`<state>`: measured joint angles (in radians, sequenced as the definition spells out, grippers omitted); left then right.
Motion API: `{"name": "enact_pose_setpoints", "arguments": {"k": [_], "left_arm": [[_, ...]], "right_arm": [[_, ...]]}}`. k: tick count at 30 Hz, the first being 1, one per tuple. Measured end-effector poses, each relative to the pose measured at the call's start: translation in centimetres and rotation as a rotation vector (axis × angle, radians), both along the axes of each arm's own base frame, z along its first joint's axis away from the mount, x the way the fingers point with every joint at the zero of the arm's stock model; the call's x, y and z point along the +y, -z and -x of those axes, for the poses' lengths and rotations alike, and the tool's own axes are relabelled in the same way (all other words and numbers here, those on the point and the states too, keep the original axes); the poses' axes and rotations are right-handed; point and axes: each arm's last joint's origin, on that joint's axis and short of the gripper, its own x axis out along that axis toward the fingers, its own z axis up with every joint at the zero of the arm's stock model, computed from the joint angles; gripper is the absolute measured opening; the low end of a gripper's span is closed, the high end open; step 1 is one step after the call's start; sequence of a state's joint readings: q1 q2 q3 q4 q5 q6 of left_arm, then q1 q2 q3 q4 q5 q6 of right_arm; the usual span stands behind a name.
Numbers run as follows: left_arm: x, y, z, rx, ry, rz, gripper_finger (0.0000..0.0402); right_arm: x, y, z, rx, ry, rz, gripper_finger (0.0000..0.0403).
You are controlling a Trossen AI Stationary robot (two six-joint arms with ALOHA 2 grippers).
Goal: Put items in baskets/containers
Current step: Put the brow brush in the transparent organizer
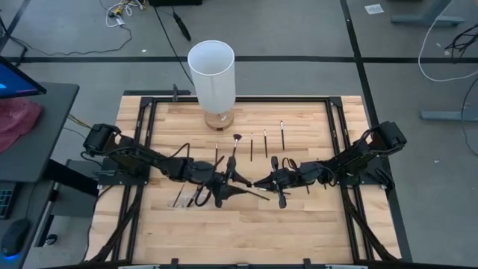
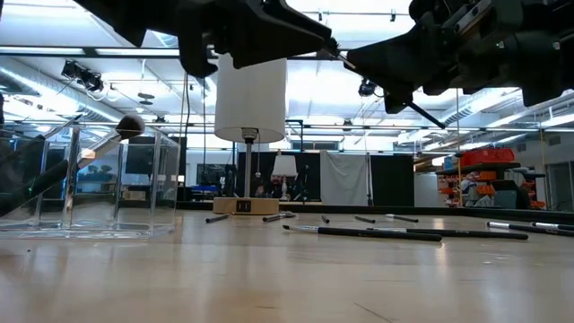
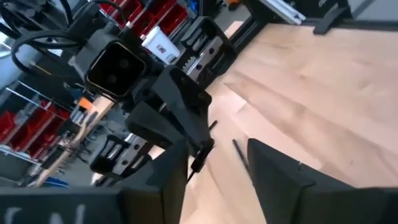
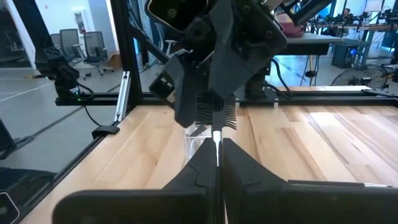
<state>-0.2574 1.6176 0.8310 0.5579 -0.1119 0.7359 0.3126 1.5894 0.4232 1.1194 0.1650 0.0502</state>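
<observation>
Makeup brush (image 4: pixel 217 138) pinched in your right end effector (image 1: pixel 258 182) mid-counter, its tip meeting your left end effector (image 1: pixel 240 181), fingers parted around it, clear container (image 2: pixel 90 184) below the left arm with brushes (image 1: pixel 188 197) inside, more brushes (image 1: pixel 264 142) lying on the counter (image 1: pixel 299 224) near the white cylinder (image 1: pixel 212 75).
</observation>
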Motion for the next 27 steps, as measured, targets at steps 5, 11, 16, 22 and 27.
{"name": "enact_pose_setpoints", "arguments": {"k": [5,11,16,22,27], "left_arm": [[0.05,0.18,-0.08,-0.004,0.014,-0.070,0.0143],[0.10,0.15,-0.10,-0.015,0.007,-0.120,0.0140],[0.31,0.15,-0.15,-0.017,-0.008,-0.144,0.0140],[0.57,0.14,-0.21,-0.018,-0.015,-0.145,0.0140],[0.71,0.10,-0.26,-0.023,-0.018,-0.154,0.0140]], "right_arm": [[0.02,0.01,0.01,0.002,-0.001,-0.007,0.0006],[0.01,-0.02,0.00,0.000,0.000,-0.013,0.0006],[0.01,-0.03,0.00,-0.001,0.000,-0.013,0.0006],[0.01,-0.05,0.00,-0.002,0.000,-0.013,0.0006],[0.01,-0.04,0.00,-0.001,0.000,-0.020,0.0006]]}}
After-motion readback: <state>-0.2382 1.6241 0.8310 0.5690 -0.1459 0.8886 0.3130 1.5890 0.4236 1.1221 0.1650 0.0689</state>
